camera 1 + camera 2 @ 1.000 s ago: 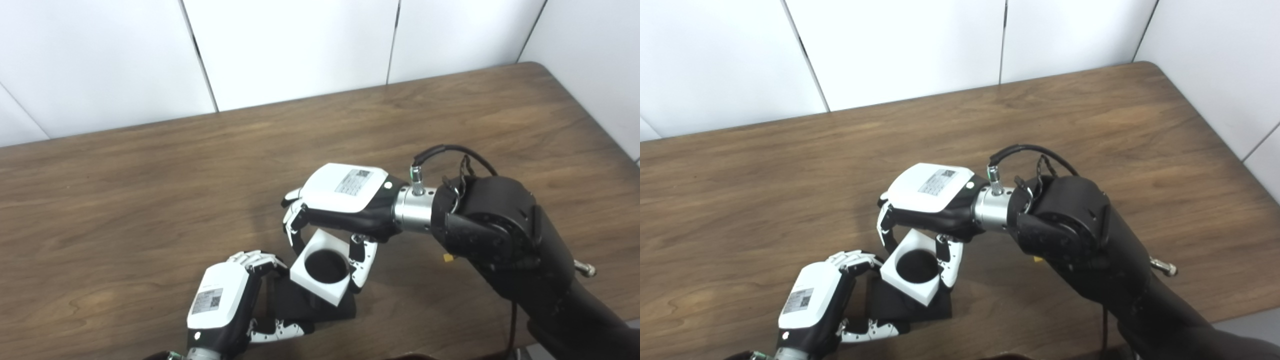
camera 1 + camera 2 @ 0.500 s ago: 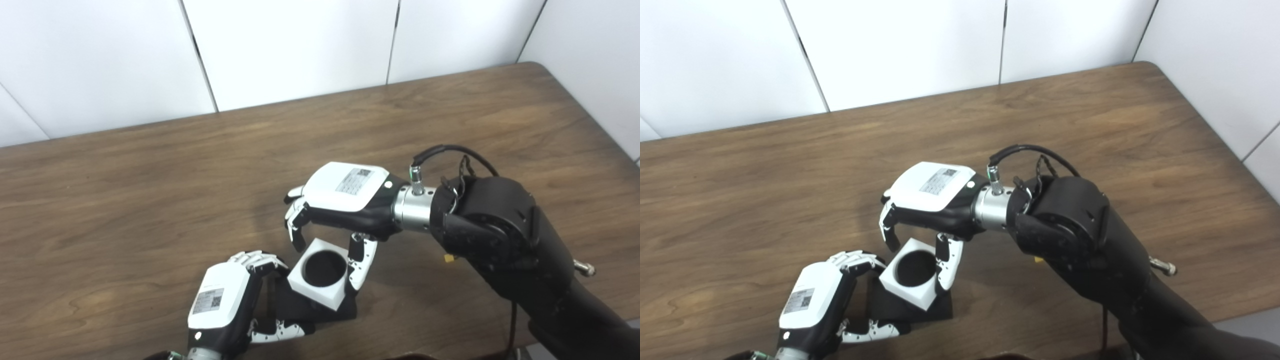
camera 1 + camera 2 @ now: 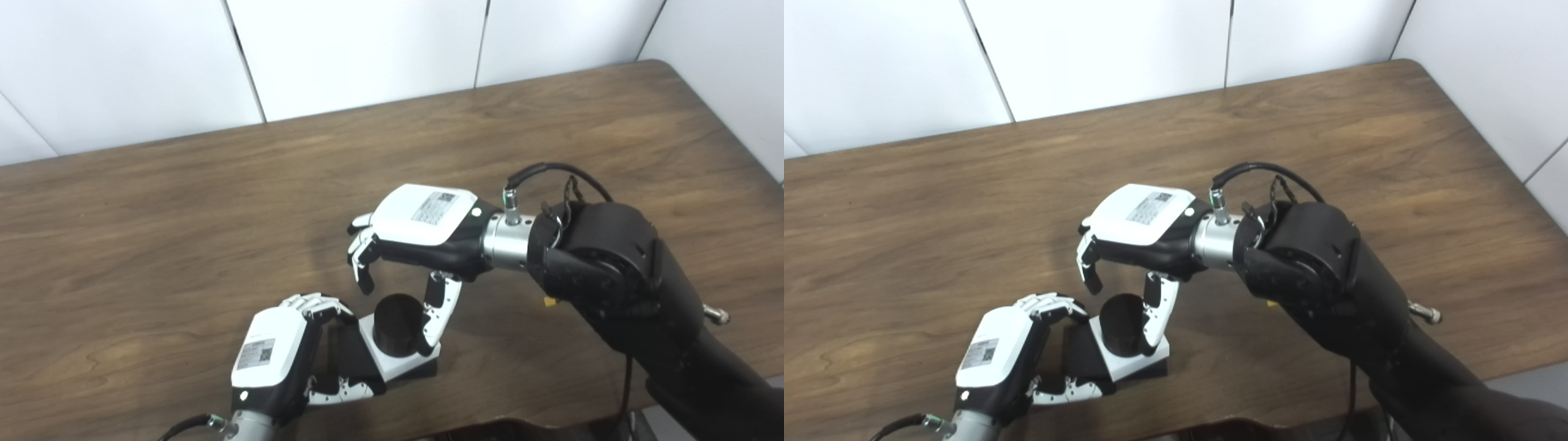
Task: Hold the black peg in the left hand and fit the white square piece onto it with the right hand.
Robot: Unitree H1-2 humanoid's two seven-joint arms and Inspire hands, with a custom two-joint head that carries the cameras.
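1. Left eye view: the peg (image 3: 395,324) is a short black cylinder with a flat, matte top, standing upright on a flat black base (image 3: 349,361) that rests on the table (image 3: 153,245).
2. The square (image 3: 395,362) is white, with straight edges and a round hole. It sits low around the peg, flat on the base; the peg stands well up through the hole.
3. The square is turned at an angle to the table edge, and only its near and left margins show clearly; the far side is hidden behind the peg.
4. The left hand (image 3: 275,361) lies at the left of the base, fingers (image 3: 315,304) curled over the base's far edge and thumb (image 3: 343,392) along its near edge: clamped on the base, not on the cylinder itself.
5. The right hand (image 3: 416,236) is above and behind the peg, palm down, holding nothing. Its fingers (image 3: 361,269) are spread and clear of the square on the left.
6. The right thumb (image 3: 438,312) hangs down just beside the peg's right side; contact with the peg or the square cannot be confirmed.
7. Right eye view: same arrangement; the white margin shows around the foot of the peg.
8. The assembly stands near the front edge of the table, left of the right forearm.
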